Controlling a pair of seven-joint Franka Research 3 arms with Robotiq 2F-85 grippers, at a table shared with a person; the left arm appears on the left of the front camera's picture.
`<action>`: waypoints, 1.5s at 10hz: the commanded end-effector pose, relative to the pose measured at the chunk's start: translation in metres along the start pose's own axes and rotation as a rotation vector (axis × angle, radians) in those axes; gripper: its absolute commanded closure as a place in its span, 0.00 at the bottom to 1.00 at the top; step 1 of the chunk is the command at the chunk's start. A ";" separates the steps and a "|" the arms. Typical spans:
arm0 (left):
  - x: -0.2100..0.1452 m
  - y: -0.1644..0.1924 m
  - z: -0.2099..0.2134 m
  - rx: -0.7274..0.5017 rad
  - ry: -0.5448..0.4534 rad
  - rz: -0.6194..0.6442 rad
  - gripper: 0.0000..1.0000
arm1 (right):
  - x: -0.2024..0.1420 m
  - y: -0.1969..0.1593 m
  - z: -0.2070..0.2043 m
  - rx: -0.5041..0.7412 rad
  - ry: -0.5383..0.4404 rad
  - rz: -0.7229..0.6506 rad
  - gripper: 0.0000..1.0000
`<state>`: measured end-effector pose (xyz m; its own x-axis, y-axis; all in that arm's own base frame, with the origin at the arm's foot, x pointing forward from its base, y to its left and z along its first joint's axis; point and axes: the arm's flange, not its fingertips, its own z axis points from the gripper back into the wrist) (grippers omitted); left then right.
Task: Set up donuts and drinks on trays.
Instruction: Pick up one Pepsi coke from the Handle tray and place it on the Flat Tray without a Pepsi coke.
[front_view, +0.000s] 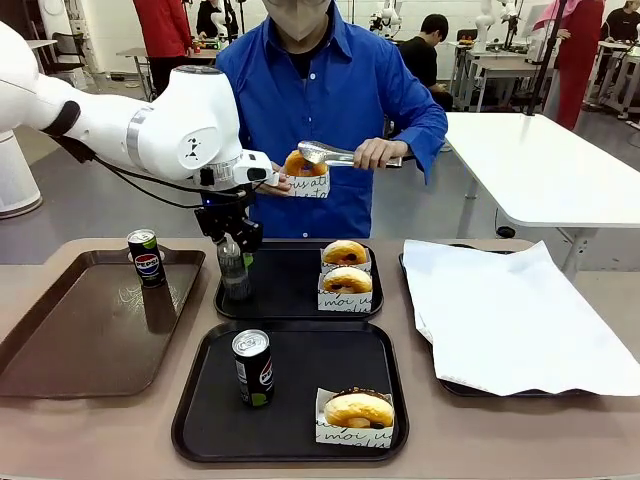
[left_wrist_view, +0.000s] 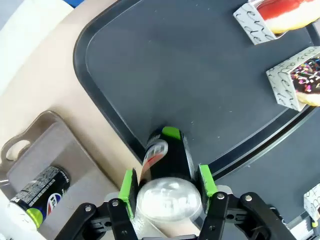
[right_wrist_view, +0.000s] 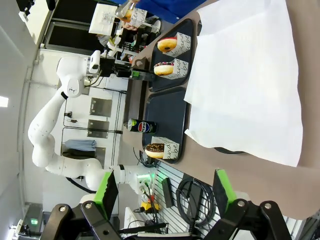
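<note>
A shared table is seen across from a person in a blue shirt. Two black trays lie in the middle, one behind the other. On the far black tray (front_view: 290, 305), two sleeved donuts (front_view: 346, 270) are set at its right side, and a slim soda can (front_view: 234, 268) stands upright at its left edge, kept clear of them. The left gripper (left_wrist_view: 167, 187) is placed around the top of this can, a green pad (left_wrist_view: 127, 194) at either side; whether the pads press on the can or are just parted from it cannot be told. The near black tray (front_view: 300, 440) already carries a black can with a green base (front_view: 253, 367) and one chocolate-iced donut in a paper sleeve (front_view: 358, 412), so that setting looks complete. A third can (front_view: 147, 257) stands on the long brown tray (front_view: 60, 350) at the left. A further sleeved donut (front_view: 305, 172) is held over the far tray between the person's hand and metal tongs (front_view: 335, 154), apparently so that bare fingers are kept off it. The right gripper (right_wrist_view: 165, 192) is held wide open, away from the trays, with nothing between its pads. A white sheet of paper (front_view: 520, 310) covers the tray at the right.
</note>
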<state>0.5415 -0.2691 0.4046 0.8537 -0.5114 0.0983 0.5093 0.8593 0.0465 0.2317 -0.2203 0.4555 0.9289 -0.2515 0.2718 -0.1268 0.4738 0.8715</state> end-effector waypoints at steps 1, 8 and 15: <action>0.004 0.001 -0.004 0.075 0.065 0.017 0.00 | 0.001 0.000 0.000 0.019 -0.012 0.015 0.00; -0.069 -0.002 0.061 -0.098 0.038 -0.064 0.00 | 0.001 0.000 0.000 0.019 -0.012 0.015 0.00; -0.185 0.055 0.092 -0.175 -0.063 -0.029 0.00 | 0.001 0.000 0.000 0.019 -0.012 0.015 0.00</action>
<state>0.4052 -0.1289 0.4872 0.8340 -0.5373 0.1253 0.5497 0.8285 -0.1067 0.2318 -0.2204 0.4553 0.9291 -0.2512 0.2714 -0.1265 0.4737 0.8716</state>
